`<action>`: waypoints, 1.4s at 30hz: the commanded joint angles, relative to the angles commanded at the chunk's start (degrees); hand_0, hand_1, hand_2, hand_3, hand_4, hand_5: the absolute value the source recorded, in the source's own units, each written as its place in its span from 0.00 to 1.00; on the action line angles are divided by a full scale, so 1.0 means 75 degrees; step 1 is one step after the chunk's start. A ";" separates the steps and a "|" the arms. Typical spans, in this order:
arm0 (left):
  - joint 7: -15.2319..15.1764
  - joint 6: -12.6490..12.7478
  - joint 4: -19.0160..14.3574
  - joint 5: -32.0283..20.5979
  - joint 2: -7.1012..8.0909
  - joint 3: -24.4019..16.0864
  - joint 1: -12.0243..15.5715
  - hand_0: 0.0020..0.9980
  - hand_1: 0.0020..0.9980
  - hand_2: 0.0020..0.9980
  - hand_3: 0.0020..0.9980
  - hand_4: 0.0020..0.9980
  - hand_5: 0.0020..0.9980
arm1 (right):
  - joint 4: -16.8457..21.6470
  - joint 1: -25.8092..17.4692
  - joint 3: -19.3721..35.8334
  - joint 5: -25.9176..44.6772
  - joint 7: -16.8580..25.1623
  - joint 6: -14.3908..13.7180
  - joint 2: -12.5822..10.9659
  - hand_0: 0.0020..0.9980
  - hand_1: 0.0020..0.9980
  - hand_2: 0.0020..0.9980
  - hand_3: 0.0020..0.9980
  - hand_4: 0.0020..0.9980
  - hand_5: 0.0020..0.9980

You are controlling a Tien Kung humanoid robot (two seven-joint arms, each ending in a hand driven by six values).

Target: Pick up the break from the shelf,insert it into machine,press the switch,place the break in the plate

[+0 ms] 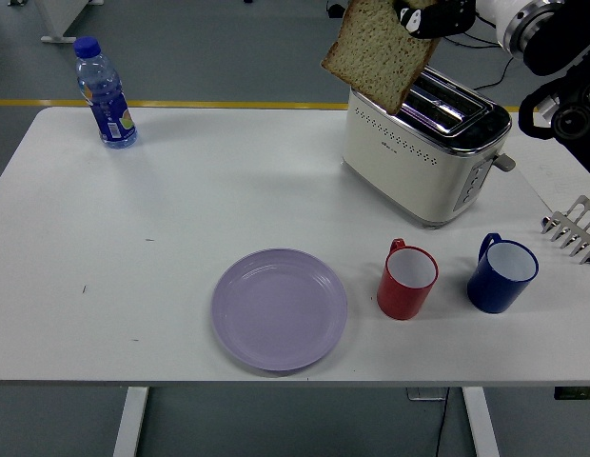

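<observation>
The right hand (430,16) pinches the top edge of the one bread slice (379,52) so that it hangs tilted in the air, up and left of the toaster (419,152) and clear of its slots, likely for carrying to the one lilac plate (279,308) lying bare near the tabletop's (181,219) front edge. Also standing there are two mugs, one red (406,279) and one blue (501,273), and one water bottle (104,92) at the far left.

Black right arm (561,100), white cuff, black hand (430,17)
</observation>
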 joint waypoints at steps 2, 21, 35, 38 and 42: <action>-0.0006 -0.0001 0.0000 -0.0010 -0.0004 0.0005 -0.0009 0.67 0.58 0.62 0.64 0.37 1.00 | 0.0383 -0.0182 -0.0146 0.0391 -0.0046 0.0125 -0.0116 0.26 0.28 0.36 0.48 0.37 0.00; -0.0052 -0.0002 0.0000 -0.0133 -0.0032 0.0080 -0.0044 0.67 0.58 0.62 0.64 0.37 1.00 | 0.1166 -0.1380 -0.1946 0.1639 -0.0089 0.0382 0.0225 0.26 0.27 0.35 0.48 0.36 0.00; -0.0046 -0.0015 0.0000 -0.0104 -0.0035 0.0068 -0.0052 0.67 0.58 0.62 0.64 0.37 1.00 | 0.0538 -0.1952 -0.2354 0.1717 -0.0037 0.0218 0.1169 0.26 0.26 0.35 0.48 0.36 0.00; -0.0045 -0.0013 0.0000 -0.0095 -0.0044 0.0065 -0.0050 0.67 0.58 0.62 0.64 0.37 1.00 | 0.0264 -0.2025 -0.2327 0.1669 -0.0023 0.0178 0.1428 0.26 0.26 0.35 0.48 0.37 0.00; -0.0060 -0.0006 0.0000 -0.0155 -0.0043 0.0108 -0.0058 0.67 0.58 0.62 0.64 0.37 1.00 | 0.0047 -0.2057 -0.2279 0.1673 -0.0023 0.0157 0.1581 0.26 0.26 0.35 0.48 0.37 0.00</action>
